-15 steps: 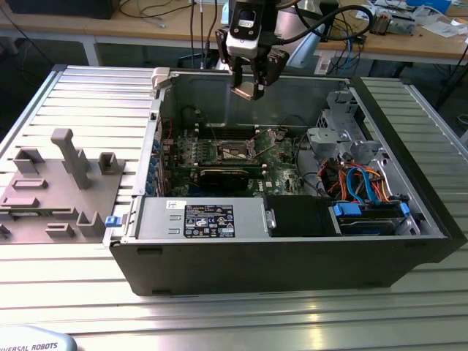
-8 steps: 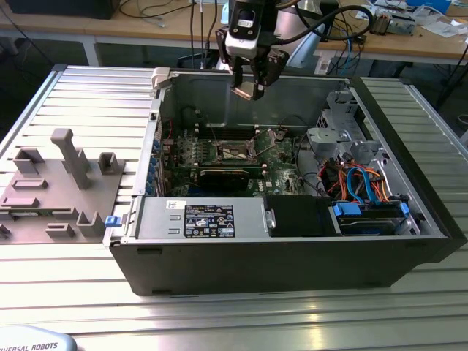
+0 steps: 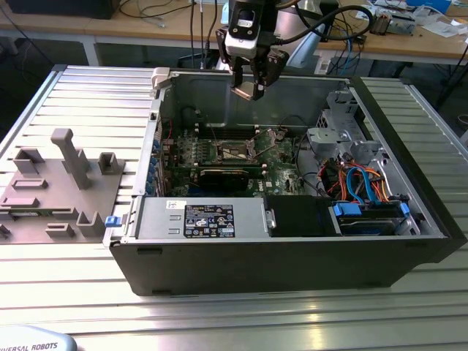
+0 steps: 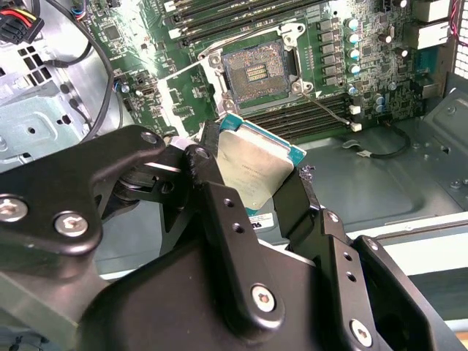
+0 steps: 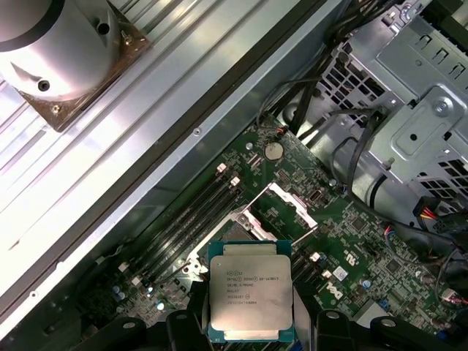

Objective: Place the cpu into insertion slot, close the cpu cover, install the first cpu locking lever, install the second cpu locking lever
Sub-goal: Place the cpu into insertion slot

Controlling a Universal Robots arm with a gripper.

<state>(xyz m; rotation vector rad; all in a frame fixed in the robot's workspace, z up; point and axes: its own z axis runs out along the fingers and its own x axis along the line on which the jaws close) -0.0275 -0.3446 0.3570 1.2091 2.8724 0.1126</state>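
Note:
My gripper (image 3: 252, 86) hangs above the back of the open black computer case (image 3: 292, 256), shut on the cpu (image 3: 247, 90). In both wrist views the cpu (image 4: 252, 168) (image 5: 250, 289) is a flat square chip with a silvery top, clamped by its edges between the two black fingers (image 4: 212, 175). Well below it, on the green motherboard, lies the insertion slot (image 4: 257, 67) (image 3: 238, 151), dark and uncovered. In the first wrist view the slot (image 5: 245, 228) is partly behind the chip. The cpu cover (image 4: 184, 95) (image 5: 287, 208) stands swung up beside the slot. A thin locking lever (image 4: 327, 110) sticks out from the slot's corner.
A long black card (image 3: 227, 175) lies just in front of the slot, with memory rails (image 4: 227, 14) behind it. A metal drive cage (image 3: 336, 131) and coloured cables (image 3: 362, 183) fill the case on the exterior view's right. A grey parts fixture (image 3: 58, 183) sits on the exterior view's left.

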